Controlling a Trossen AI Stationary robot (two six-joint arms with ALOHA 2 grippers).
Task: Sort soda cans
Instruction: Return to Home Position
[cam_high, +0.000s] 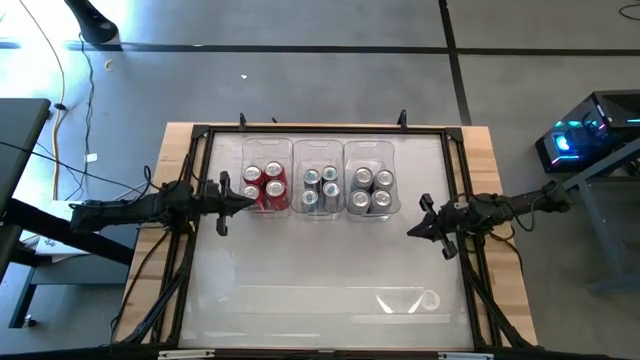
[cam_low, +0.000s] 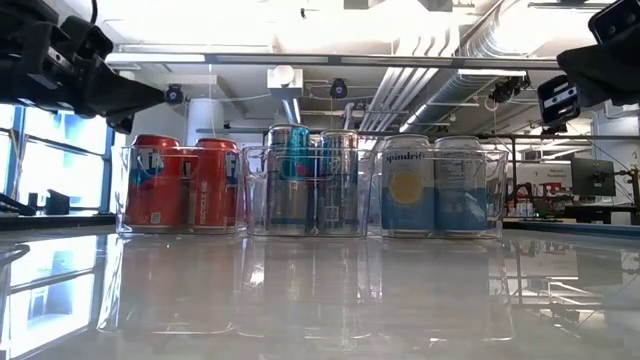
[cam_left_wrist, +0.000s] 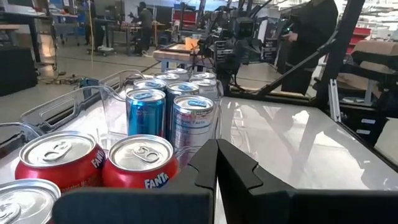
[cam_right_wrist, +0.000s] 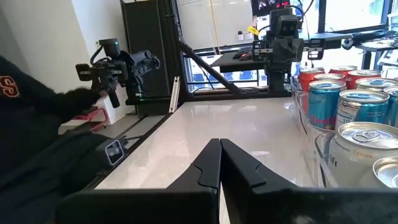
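Three clear bins stand side by side at the far middle of the table. The left bin holds several red soda cans, the middle bin blue and silver cans, and the right bin silver-grey cans. All the cans stand upright on the bin floors. My left gripper is shut and points level, hanging just above the left bin's red cans; it touches nothing. My right gripper is also shut. It hangs level, to the right of the bins and nearer than them, with the cans off to its side.
A black frame runs around the white tabletop, whose near half offers free room. The other arm's wrist stands across the table. A person in dark clothing is close beside the right arm, and another stands beyond the table.
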